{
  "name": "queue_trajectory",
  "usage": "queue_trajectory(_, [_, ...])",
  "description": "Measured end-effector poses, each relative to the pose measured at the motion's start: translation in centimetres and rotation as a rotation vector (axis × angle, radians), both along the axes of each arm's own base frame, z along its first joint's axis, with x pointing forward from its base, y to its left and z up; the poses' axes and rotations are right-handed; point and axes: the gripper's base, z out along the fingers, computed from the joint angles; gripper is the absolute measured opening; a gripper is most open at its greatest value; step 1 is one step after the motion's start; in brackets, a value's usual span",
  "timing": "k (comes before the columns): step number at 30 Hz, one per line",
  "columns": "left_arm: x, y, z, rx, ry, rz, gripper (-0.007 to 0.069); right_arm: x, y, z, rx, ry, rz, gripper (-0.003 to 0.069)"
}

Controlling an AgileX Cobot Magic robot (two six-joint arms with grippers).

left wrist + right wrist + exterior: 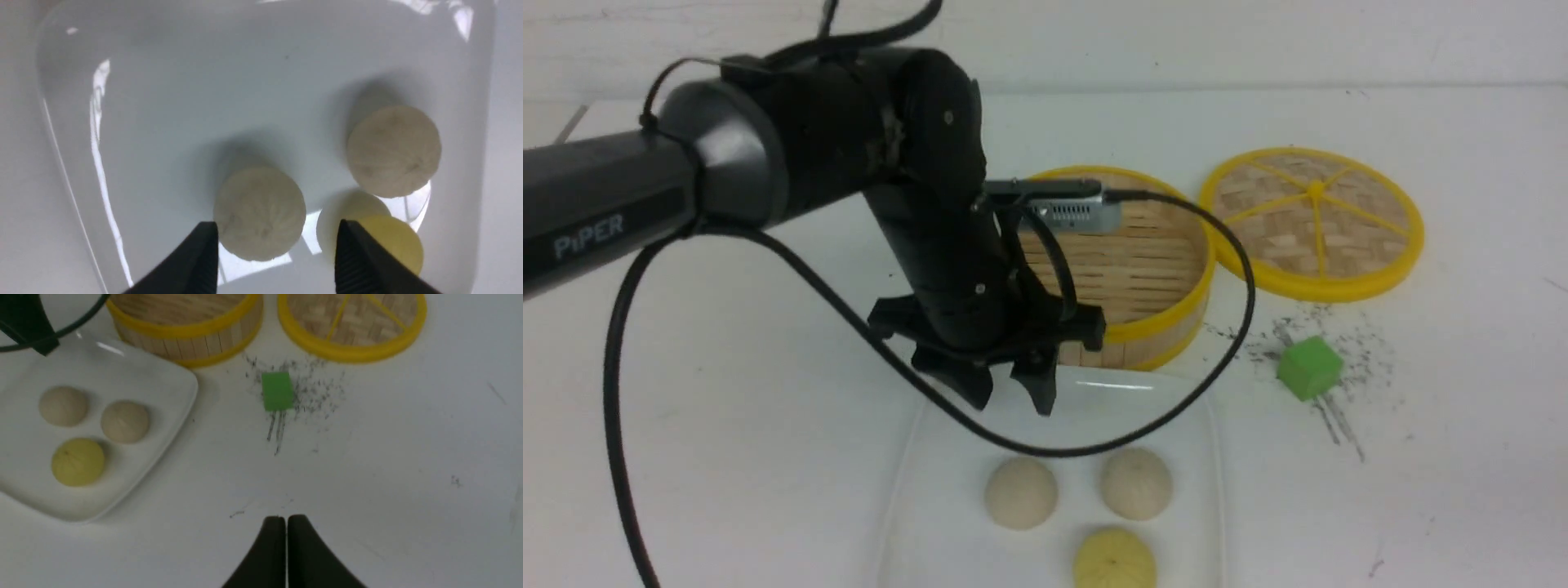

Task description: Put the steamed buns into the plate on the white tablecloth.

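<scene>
Two pale cream steamed buns lie in the white plate (931, 457): one on the left (1021, 492) and one on the right (1136, 483). They also show in the left wrist view (260, 213) (394, 151) and in the right wrist view (63, 406) (124, 421). My left gripper (1010, 402) hangs open and empty above the plate's far part, its fingertips (206, 241) apart over the left bun. My right gripper (280, 522) is shut and empty above the white tablecloth (388, 465), out of the front view.
A yellower pleated bun (1115, 559) lies in the plate's near part. A yellow-rimmed bamboo steamer (1131, 265) stands behind the plate, its lid (1313, 220) flat to the right. A green cube (1308, 367) sits on dark speckles right of the plate.
</scene>
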Motion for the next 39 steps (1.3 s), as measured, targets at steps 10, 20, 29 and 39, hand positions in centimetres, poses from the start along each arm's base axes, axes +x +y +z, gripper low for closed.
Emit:
queue_trajectory(10, [0.6, 0.0, 1.6, 0.012, -0.059, -0.022, 0.0079, 1.3, 1.1, -3.3, 0.169, -0.225, 0.019, -0.0015])
queue_trajectory(20, [0.6, 0.1, 1.6, 0.025, -0.068, -0.058, 0.0002, 3.2, 2.7, -5.9, 0.222, -0.365, 0.072, -0.0015])
queue_trajectory(29, [0.6, 0.1, 1.6, 0.024, -0.069, -0.058, 0.0002, 2.9, 3.0, -7.1, 0.166, -0.258, 0.114, -0.0013])
queue_trajectory(39, [0.6, 0.1, 1.6, 0.024, -0.068, -0.058, 0.0013, 2.9, 3.0, -7.1, 0.165, -0.265, 0.117, -0.0008])
